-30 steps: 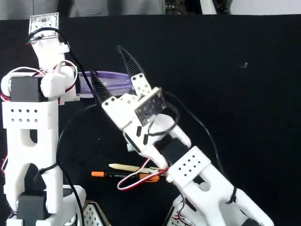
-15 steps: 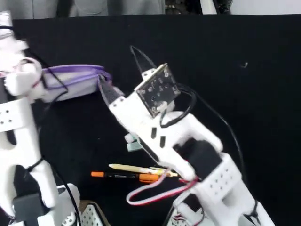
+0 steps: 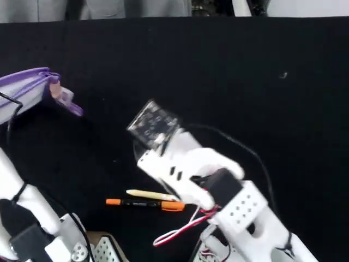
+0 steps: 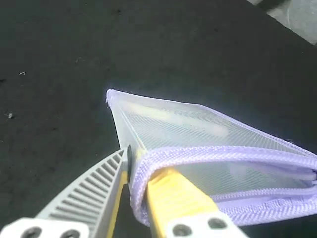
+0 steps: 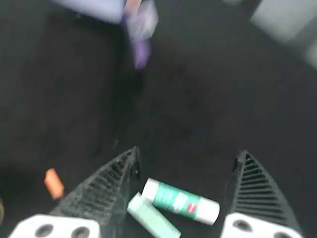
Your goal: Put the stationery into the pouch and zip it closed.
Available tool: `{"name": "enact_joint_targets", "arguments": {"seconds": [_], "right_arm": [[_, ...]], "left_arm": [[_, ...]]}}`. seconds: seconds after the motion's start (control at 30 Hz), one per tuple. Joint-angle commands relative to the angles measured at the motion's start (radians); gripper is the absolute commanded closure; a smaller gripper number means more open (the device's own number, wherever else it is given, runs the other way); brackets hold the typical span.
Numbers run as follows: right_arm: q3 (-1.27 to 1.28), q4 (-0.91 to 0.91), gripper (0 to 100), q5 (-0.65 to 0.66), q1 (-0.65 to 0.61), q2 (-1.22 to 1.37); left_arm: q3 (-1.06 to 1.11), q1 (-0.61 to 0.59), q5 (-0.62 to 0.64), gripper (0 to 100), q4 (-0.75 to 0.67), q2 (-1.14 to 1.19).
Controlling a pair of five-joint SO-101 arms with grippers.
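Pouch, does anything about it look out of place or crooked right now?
Yes. The pouch is tilted, pinched at its purple zipper edge by the left gripper, out at the left side of the table, well away from the orange pen and the green-and-white tube below the open right gripper.

Black tabletop [image 3: 262, 65], grey backdrop [image 3: 152, 8].
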Motion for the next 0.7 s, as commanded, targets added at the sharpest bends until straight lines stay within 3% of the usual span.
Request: {"name": "enact_joint_targets", "arguments": {"seconds": [0.0, 0.23, 0.67], "right_arm": [[0.104, -0.046, 70.6, 0.012, -0.095, -0.018], [0.225, -0.087, 70.6, 0.012, -0.155, 0.042], [0.015, -0.137, 70.6, 0.003, -0.176, 0.642]], "left_arm": [[-0.007, -0.013, -0.026, 97, -0.055, 0.011], [-0.096, -0.041, -0.026, 97, -0.055, 0.181], [-0.242, -0.054, -0.025, 97, 0.023, 0.331]]}}
